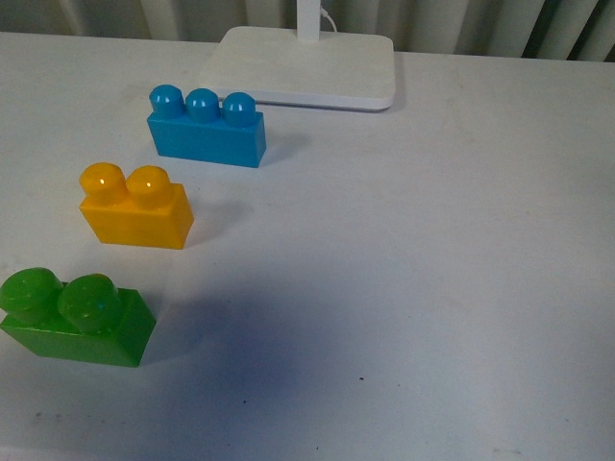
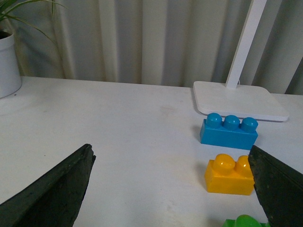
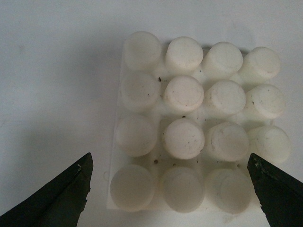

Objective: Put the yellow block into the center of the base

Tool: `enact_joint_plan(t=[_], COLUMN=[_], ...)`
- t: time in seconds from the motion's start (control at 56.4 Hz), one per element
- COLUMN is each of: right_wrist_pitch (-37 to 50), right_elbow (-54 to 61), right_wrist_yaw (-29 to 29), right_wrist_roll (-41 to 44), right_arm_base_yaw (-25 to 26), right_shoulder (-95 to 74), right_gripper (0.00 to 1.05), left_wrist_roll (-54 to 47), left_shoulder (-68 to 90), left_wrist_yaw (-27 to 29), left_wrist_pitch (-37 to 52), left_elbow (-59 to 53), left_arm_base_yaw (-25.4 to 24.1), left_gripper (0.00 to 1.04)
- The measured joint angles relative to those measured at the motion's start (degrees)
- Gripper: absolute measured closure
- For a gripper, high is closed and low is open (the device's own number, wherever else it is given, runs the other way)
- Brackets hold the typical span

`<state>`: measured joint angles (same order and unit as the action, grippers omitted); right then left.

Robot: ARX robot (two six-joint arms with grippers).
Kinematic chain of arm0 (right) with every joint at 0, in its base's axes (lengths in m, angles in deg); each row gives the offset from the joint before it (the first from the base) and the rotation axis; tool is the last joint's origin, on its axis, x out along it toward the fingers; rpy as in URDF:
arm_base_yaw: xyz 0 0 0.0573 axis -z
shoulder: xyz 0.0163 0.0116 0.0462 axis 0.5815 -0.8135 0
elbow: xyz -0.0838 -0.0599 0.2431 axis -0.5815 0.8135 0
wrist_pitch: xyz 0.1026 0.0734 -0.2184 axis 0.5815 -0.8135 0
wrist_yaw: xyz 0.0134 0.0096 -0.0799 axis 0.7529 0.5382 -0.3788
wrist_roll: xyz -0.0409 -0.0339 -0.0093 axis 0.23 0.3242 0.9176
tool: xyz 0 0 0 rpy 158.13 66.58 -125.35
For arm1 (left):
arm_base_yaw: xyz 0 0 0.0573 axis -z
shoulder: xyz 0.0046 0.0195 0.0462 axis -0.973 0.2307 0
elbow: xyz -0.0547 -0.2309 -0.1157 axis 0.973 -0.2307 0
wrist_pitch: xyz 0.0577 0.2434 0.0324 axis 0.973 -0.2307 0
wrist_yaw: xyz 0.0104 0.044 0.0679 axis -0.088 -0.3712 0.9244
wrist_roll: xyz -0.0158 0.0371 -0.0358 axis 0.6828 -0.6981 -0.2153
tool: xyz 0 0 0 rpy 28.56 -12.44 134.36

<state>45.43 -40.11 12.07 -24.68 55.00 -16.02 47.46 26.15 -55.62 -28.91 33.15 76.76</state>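
The place looked like an office or small lab room arranged as a tabletop test station. A plain white surface [image 1: 432,288] ran back to pale pleated curtains [image 2: 142,42] that closed off the background. A white desk lamp stand [image 1: 307,67] with a slim pole [image 2: 244,42] stood at the far edge, and a leafy plant in a white pot [image 2: 7,64] stood near the curtains. 3 plastic toys lay out like test pieces: a blue brick [image 1: 207,134], a yellow block [image 1: 135,216] and a green brick [image 1: 77,322].

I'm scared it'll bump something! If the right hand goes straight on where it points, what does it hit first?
The right hand would probably meet the base first, on its white bumpy top. Nothing else shows in between, though depth is unclear.
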Motion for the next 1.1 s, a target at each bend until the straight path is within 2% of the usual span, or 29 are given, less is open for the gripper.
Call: enact_joint_plan(t=[0.337, 1.099], right_wrist_pitch=[-1.11, 0.26], right_elbow=[-5.79, -10.56], right_wrist_yaw=[0.33, 2.67], right_wrist_roll=[1.03, 5.79], right_arm_base_yaw=[2.82, 7.5], right_shoulder=[-3.87, -14.12], right_gripper=[0.09, 0.09], left_wrist_roll=[0.0, 0.0], left_shoulder=[0.0, 0.0], left_wrist_yaw=[0.0, 0.0], left_wrist_pitch=[0.0, 0.0], left_elbow=[-0.02, 0.0], left_arm_base_yaw=[0.0, 0.0], left_gripper=[0.06, 0.06])
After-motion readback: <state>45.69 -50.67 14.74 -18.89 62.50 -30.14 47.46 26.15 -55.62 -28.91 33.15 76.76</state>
